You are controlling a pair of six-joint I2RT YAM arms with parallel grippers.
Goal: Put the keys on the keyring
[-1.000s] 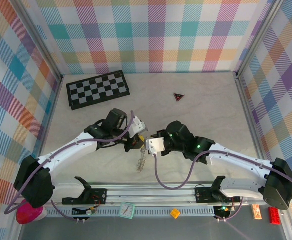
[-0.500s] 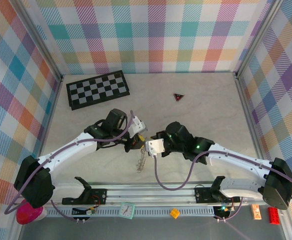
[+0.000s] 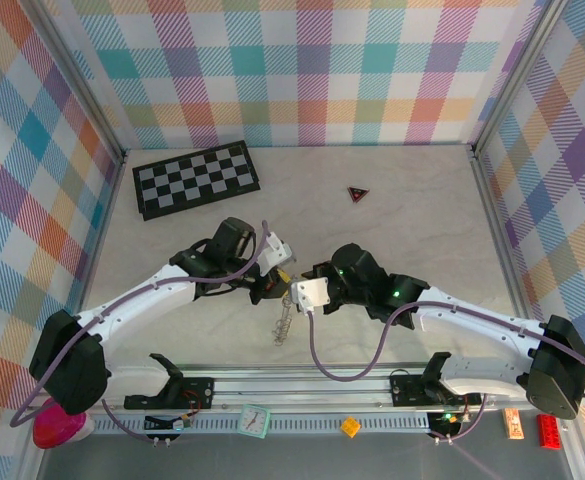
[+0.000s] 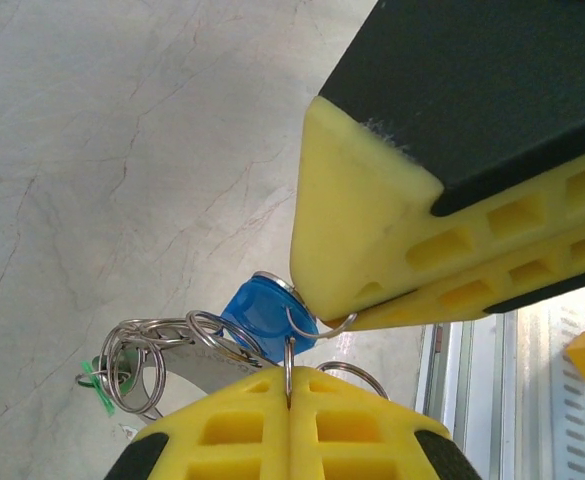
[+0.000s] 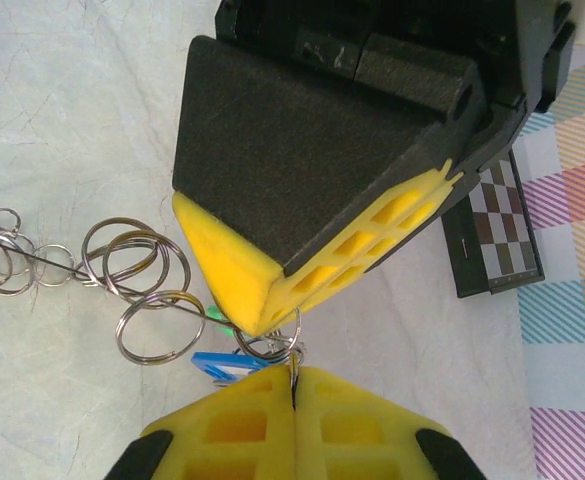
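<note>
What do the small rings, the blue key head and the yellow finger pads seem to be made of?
Rings: probably steel wire, silvery with bright glints. Blue key head: likely plastic, smooth, uniformly coloured. Yellow finger pads: perhaps matte rubber or foam, moulded with open cells.

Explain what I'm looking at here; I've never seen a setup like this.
Two robot arms are bolted at a table's near edge. One picture looks down from above; the other two come from wrist cameras, own yellow fingers at the bottom. On the table: a checkerboard, a dark triangle and a string of linked silvery rings. The left gripper and right gripper, tips meeting, are each shut on a thin wire ring beside the blue key; a green key sits close by.
</note>
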